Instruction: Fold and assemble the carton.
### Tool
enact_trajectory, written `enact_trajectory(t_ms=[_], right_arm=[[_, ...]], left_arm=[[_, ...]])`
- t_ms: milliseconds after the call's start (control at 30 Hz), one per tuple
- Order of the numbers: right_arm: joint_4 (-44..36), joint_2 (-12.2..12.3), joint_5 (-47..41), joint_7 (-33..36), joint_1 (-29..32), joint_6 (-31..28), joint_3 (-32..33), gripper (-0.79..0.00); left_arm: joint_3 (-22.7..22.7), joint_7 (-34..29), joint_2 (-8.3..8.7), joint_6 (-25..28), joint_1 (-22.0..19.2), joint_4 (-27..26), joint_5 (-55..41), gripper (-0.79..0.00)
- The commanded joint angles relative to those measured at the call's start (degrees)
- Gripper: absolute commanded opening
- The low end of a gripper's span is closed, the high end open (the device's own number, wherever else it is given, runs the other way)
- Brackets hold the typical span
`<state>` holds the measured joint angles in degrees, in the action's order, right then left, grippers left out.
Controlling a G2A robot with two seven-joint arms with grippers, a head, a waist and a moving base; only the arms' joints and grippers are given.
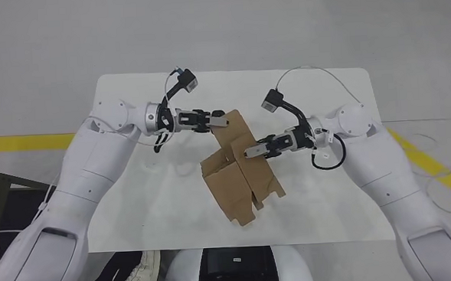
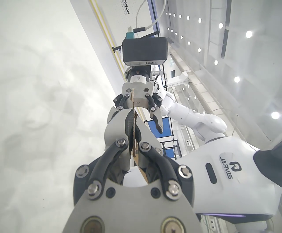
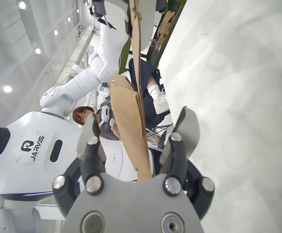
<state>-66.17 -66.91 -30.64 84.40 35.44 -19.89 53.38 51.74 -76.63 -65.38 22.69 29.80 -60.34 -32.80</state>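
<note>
The left hand (image 2: 132, 125) is clamped on the far edge of the brown carton (image 1: 238, 170), likely to hold it up over the white tabletop (image 1: 137, 206). The right hand (image 3: 138, 118), fingers apart, straddles a panel without gripping, probably about to close on it. The carton's long axis runs from the left hand back toward the robot, flaps nearest.

The white counter (image 1: 137, 214) stands on a pale grey floor (image 1: 52, 42), and a yellow stripe (image 1: 26, 142) runs along the floor on either side of it. Off past the counter's edge there's a green frame (image 3: 123, 55) with brown cardboard pieces (image 3: 165, 23) just beside it. Round ceiling lights (image 2: 249, 34) glow overhead, and a blue panel (image 2: 166, 130) stands farther back in the room.
</note>
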Motion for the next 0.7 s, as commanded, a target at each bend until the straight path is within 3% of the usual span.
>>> enact_trajectory(t_ms=[0, 267, 400, 433, 467, 500, 667], right_arm=[[0.2, 0.0, -0.2, -0.1, -0.2, -0.1, -0.3, -0.566], [1.0, -0.1, -1.3, 0.0, -0.7, 0.0, -1.1, -0.77], [1.5, -0.1, -1.5, 0.0, -0.9, 0.0, -1.4, -0.785], [1.6, -0.1, -1.6, 0.0, -0.9, 0.0, -1.5, -0.785], [1.7, -0.1, -1.7, 0.0, -1.0, 0.0, -1.6, -0.785], [1.8, -0.1, -1.8, 0.1, -1.0, 0.1, -1.6, -0.785], [2.7, -0.2, -2.6, 0.0, -1.2, 0.0, -1.8, -0.785]], left_arm=[[-0.2, -0.2, -0.15, 0.1, -0.1, 0.2, 0.0, -0.785], [-0.4, -0.7, -0.6, 0.4, -0.4, 0.8, 0.1, -0.785], [-0.3, -0.8, -0.74, 0.4, -0.4, 1.0, 0.3, -0.785], [-0.3, -0.8, -0.77, 0.5, -0.4, 1.0, 0.4, -0.739], [-0.2, -0.8, -0.78, 0.6, -0.5, 1.0, 0.4, -0.477], [-0.1, -0.7, -0.79, 0.7, -0.5, 1.0, 0.4, 0.0], [1.5, 0.7, -0.65, 1.0, -0.5, 1.7, -0.3, 0.0]])
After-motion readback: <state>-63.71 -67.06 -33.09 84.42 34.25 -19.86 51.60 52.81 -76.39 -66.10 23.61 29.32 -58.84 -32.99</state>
